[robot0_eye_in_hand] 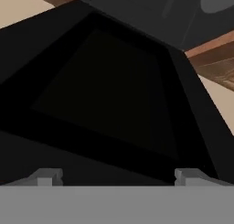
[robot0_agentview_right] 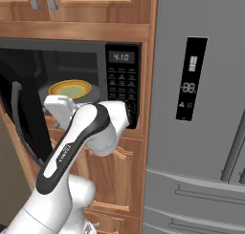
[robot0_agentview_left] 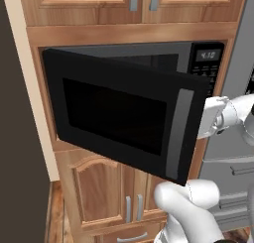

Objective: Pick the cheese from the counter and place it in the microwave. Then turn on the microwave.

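While door (robot0_agentview_left: 124, 113) hangs ajar — gripper (robot0_eye_in_hand: 119, 175) spread | arm reaching behind it

- The microwave (robot0_agentview_left: 198, 63) is a black built-in box in wooden cabinetry, keypad and lit display on its right.
- Its door (robot0_agentview_left: 119, 113), dark-windowed with a vertical grey handle, stands swung partly open.

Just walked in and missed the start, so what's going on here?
The robot arm is working at the microwave, whose door stands partly open. Its gripper is open and empty, right up against the inner side of the door. Inside the microwave sits a yellow-rimmed plate; I can't make out any cheese.
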Available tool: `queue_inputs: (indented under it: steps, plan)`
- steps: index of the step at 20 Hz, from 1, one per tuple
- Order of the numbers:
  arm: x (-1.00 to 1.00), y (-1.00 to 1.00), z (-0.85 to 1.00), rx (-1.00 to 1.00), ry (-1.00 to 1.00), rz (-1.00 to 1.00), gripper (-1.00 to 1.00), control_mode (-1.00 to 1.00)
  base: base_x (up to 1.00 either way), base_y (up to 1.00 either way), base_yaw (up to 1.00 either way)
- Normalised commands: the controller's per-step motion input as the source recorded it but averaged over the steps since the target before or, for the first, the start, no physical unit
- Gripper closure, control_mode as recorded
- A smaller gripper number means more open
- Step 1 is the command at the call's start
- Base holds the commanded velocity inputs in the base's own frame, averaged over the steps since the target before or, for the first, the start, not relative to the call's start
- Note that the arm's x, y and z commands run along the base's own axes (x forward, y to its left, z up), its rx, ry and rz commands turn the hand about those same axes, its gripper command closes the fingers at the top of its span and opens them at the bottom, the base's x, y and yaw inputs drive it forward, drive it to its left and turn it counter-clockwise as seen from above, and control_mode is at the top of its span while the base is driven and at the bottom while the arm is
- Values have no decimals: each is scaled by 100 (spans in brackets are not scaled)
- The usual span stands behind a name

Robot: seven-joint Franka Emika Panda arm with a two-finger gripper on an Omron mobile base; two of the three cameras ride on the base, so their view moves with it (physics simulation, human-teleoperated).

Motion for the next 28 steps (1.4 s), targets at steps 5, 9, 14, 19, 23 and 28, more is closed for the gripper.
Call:
queue_inputs:
  steps: [5, 9, 14, 19, 23, 28]
  plan:
    - [-65, 78, -2, 0, 0, 17, -100, -100, 0, 0, 0]
    - [-65, 74, -2, 0, 0, 17, -100, -100, 0, 0, 0]
    - [-49, 78, -4, 0, 0, 13, -100, -100, 0, 0, 0]
    - [-19, 48, 0, 0, 0, 6, -100, -100, 0, 0, 0]
    - [-16, 23, 0, 0, 0, 1, -100, -100, 0, 0, 0]
    - [-35, 41, -11, 0, 0, 0, -100, -100, 0, 0, 0]
